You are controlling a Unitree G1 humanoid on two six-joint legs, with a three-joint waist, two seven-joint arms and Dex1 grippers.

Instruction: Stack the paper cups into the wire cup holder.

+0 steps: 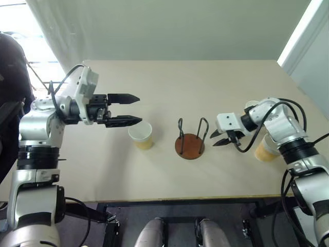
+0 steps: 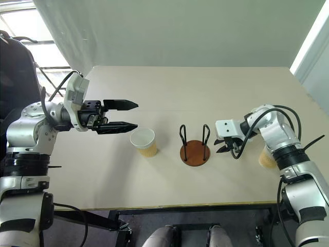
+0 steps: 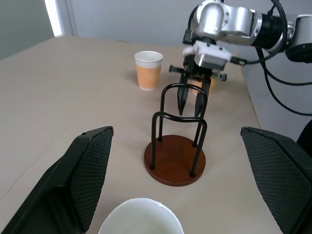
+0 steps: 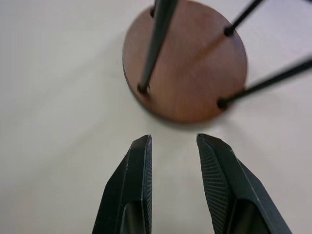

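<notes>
my right arm covers most of one paper cup (image 1: 266,150) near the bench's (image 1: 205,82) right edge. i count three cups: that one, one (image 1: 141,136) standing left of the wire cup holder (image 1: 189,144), and one (image 3: 148,69) beyond my right arm. one holder, standing empty mid-bench. my left jaws (image 1: 132,109) gape wide, holding nothing; my right jaws (image 4: 173,146) are slightly parted, empty, just beside the holder's base.

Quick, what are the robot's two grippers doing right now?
Left gripper: wide open, empty.
Right gripper: partly open, empty, beside the wire cup holder.
</notes>
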